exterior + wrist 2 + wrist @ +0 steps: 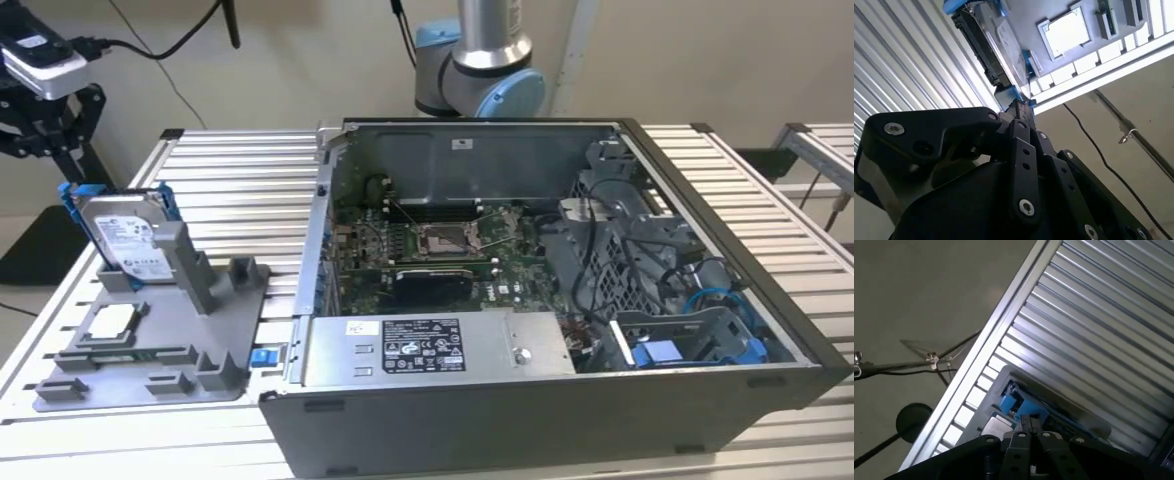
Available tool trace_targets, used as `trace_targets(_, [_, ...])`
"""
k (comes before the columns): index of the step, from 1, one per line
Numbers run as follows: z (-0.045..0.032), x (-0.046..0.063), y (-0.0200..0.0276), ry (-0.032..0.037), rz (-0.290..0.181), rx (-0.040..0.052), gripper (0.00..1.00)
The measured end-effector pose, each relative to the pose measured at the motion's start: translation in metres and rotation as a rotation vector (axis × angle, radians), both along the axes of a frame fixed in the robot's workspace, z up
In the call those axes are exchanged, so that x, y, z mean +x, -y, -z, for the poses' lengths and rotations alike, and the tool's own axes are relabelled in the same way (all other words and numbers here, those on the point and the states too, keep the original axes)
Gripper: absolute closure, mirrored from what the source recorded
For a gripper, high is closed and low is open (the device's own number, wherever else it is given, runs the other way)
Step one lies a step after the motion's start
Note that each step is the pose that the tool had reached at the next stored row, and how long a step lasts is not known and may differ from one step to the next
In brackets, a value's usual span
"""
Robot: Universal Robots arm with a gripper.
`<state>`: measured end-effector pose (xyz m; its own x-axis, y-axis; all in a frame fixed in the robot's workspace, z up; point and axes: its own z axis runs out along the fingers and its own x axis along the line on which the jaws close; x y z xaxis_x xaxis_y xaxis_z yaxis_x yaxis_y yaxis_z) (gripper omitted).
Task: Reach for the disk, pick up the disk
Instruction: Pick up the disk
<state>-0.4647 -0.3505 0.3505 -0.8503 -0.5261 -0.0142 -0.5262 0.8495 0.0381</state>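
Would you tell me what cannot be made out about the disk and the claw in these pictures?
Exterior view: the disk's lower part, hidden behind the grey holder; its label print is too small.
First wrist view: most of the disk, covered by the claw.
Second wrist view: whether the claw touches the disk; they overlap.

The disk (124,238) is silver with a white label and blue rails; its holder (214,322) is plain grey. The surface (240,170) is ribbed silver, and the pincer (1021,107) is black.
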Motion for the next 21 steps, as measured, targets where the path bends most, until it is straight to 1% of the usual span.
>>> trace_targets(21, [0.0000, 0.0000, 0.0000, 0.0003, -0.381, 0.0000, 1.00])
